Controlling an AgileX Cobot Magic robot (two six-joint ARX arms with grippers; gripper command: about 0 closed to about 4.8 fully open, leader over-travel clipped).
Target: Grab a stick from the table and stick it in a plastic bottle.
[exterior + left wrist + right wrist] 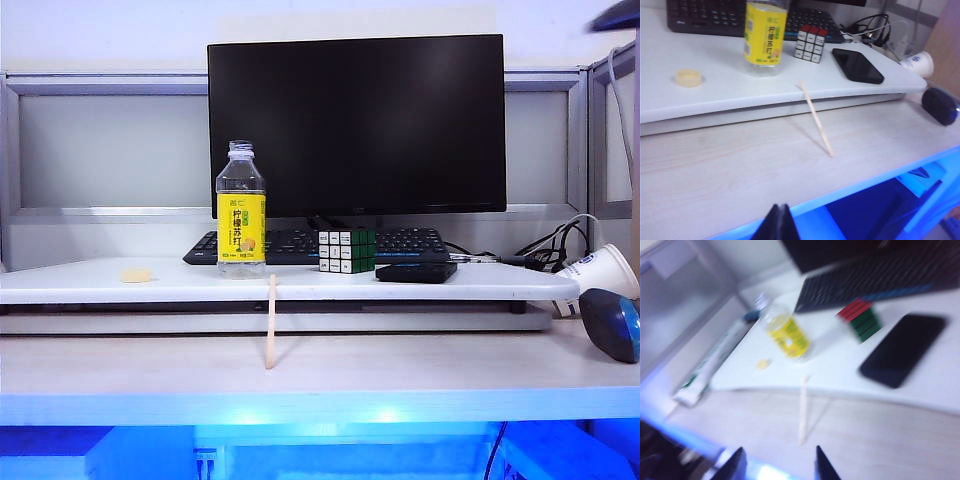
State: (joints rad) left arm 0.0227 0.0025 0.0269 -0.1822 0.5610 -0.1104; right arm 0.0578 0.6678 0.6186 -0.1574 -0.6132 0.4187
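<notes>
The right gripper (777, 465) hangs open and empty, the stick (803, 410) just ahead, leaning from the table (420, 375) onto the shelf edge below the plastic bottle (241, 210). The left gripper (776, 225) looks shut, well back. Light, stiff, thin: pinch mid-length across its flat faces.

The picture is blurred. The right tool (776, 465) has its two fingers apart, above the bench (880, 440). The stick (803, 410) leans on the shelf edge. The plastic bottle (786, 335) stands on the shelf (840, 365), near a cube (861, 320) and a black phone (902, 350).
</notes>
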